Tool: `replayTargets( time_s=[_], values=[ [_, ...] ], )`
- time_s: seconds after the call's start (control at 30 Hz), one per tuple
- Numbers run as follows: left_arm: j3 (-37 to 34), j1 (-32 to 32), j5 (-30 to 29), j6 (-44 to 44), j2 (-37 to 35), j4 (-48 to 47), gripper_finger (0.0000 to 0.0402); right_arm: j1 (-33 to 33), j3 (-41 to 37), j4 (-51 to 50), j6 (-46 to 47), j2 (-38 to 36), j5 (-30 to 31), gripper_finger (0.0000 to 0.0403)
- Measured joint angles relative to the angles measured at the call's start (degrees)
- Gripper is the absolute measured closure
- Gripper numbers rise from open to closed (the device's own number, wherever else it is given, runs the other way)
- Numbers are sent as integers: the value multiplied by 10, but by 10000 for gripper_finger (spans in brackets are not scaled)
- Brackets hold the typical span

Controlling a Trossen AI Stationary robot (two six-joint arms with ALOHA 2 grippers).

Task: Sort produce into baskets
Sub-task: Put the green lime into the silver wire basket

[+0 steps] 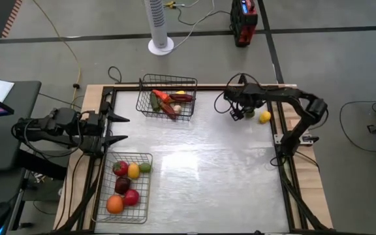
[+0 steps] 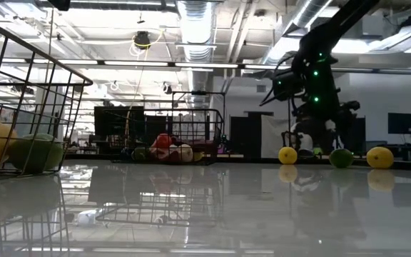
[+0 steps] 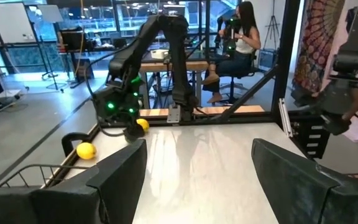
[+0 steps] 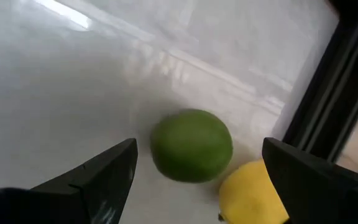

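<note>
A green lime (image 4: 191, 145) lies on the white table beside a yellow lemon (image 4: 253, 196), near the far right corner. My right gripper (image 4: 197, 180) is open and hangs just above the lime, with one finger on either side of it and touching nothing; it also shows in the high view (image 1: 238, 115). The low view shows the lime (image 2: 341, 158) between two lemons (image 2: 287, 155) (image 2: 380, 156). My left gripper (image 1: 121, 129) waits open and empty at the table's left edge. The far basket (image 1: 167, 98) holds vegetables. The near left basket (image 1: 124, 186) holds fruits.
The table's raised frame rail (image 1: 281, 121) runs close behind the lemon (image 1: 264, 117) on the right. The wide white tabletop (image 1: 207, 170) lies between the baskets and the right arm. A person (image 3: 238, 37) sits in the room beyond the table.
</note>
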Motion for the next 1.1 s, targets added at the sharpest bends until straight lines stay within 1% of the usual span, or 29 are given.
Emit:
replayTargets(
  time_s=[0.1,0.23,0.37,0.47,0.6,0.7,0.8,0.9,1.1],
  values=[
    [0,0,3,-8,0,-7,123,-19,0,2,-5,0,-14,31],
    [0,0,4,-11,0,-14,123,-32,-2,7,-7,0,-48,31],
    [0,0,4,-13,0,-16,123,-44,-32,29,-12,-1,-78,31],
    [0,0,4,-17,0,-24,123,-51,-58,72,-20,-1,-99,31],
    [0,0,4,-17,0,-24,123,-46,-74,110,-30,-2,-95,31],
    [0,0,3,-17,0,-23,123,-39,-75,117,-35,-3,-82,31],
    [0,0,3,-18,0,-22,123,-42,-76,120,-36,-2,-81,34],
    [0,0,3,-18,0,-22,123,-43,-76,122,-37,-2,-84,50],
    [0,0,3,-17,0,-22,123,-27,-76,126,-37,-1,-82,112]
  ],
)
